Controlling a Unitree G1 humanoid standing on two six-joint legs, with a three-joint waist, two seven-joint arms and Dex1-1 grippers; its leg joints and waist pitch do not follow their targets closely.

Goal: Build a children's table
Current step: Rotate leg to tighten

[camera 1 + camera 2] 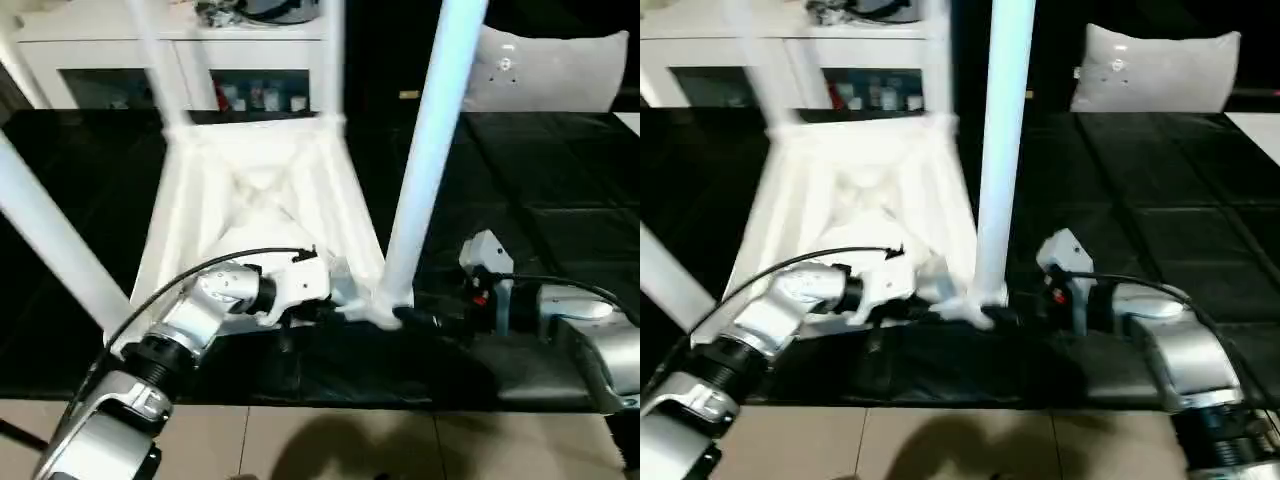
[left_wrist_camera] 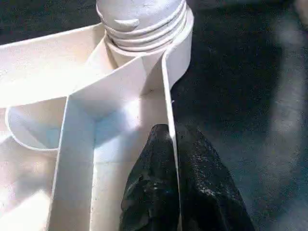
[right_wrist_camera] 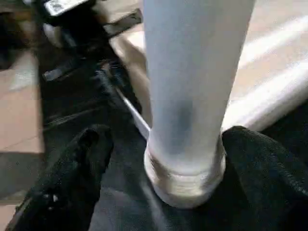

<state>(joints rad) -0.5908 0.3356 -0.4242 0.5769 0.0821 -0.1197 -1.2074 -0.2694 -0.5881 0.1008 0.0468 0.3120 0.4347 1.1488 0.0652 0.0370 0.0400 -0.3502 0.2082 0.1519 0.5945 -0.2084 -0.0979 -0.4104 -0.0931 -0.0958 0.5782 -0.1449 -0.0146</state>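
My left gripper (image 2: 174,192) pinches a rib of the upturned white plastic children's table (image 1: 262,190) at frame centre, my right gripper (image 3: 159,178) spread wide around its near white tapered leg (image 1: 428,150), which may tip if half-threaded.

Dim, soft-focus views; glare on white plastic; motion blur in the right wrist view

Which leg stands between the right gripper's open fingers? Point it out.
The near right leg, rising from the tabletop corner nearest the right gripper; the other legs stand farther left and behind.
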